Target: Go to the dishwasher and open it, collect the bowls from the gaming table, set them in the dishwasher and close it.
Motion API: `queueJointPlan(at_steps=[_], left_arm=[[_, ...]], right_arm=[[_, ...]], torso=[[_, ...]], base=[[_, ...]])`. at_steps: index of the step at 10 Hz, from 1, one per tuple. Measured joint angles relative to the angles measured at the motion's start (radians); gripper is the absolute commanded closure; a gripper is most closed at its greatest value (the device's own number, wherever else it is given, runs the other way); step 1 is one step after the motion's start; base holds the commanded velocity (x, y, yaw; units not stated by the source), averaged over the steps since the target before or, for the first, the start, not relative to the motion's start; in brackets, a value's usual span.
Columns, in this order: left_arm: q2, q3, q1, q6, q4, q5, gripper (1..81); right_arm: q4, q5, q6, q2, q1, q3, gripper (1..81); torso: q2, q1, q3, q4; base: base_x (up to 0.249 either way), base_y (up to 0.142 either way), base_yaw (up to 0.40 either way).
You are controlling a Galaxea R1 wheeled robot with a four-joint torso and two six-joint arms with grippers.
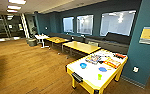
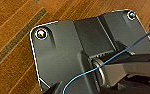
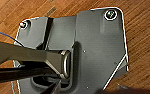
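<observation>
Collection not started: bowl [image 1: 83, 65] sits on the white-topped bench [image 1: 89, 75] near its middle, dishwasher state unknown, nothing carried as far as I can judge, gripper state can't tell.

Bowls [image 1: 83, 65] on gaming table [image 1: 91, 75], wall [image 1: 143, 50] right.

Both wrists held low, facing down

The dark wrist plate [image 2: 91, 50] of the left arm and that of the right [image 3: 91, 50] are seen pointed downward; a blue cable [image 2: 111, 60] is draped across the left.
</observation>
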Motion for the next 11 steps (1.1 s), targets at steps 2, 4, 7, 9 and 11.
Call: queueJointPlan(at_steps=[2,4,7,9,11], left_arm=[[0.003,0.001,-0.003,0.000,0.000,-0.001,1.0],[-0.004,-0.002,0.001,0.000,0.000,0.000,1.0],[0.000,0.002,-0.005,0.000,0.000,-0.002,1.0],[0.000,0.002,0.000,0.000,0.000,0.000,1.0],[-0.003,0.001,-0.002,0.000,0.000,0.000,1.0]], right_arm=[[0.000,0.000,0.000,-0.006,0.001,-0.003,1.0],[0.000,0.000,0.000,0.006,-0.002,-0.001,1.0],[0.000,0.000,0.000,-0.005,-0.003,-0.002,1.0],[0.000,-0.001,0.000,0.000,-0.006,-0.002,1.0],[0.000,0.000,0.000,0.000,-0.005,-0.002,1.0]], torso=[[0.000,0.000,0.000,0.000],[0.000,0.000,0.000,0.000],[0.000,0.000,0.000,0.000],[0.000,0.000,0.000,0.000],[0.000,0.000,0.000,0.000]], base=[[0.174,0.030,0.000],[0.174,0.060,0.000],[0.174,0.060,0.000],[0.174,0.030,0.000],[0.174,0.060,0.000]])
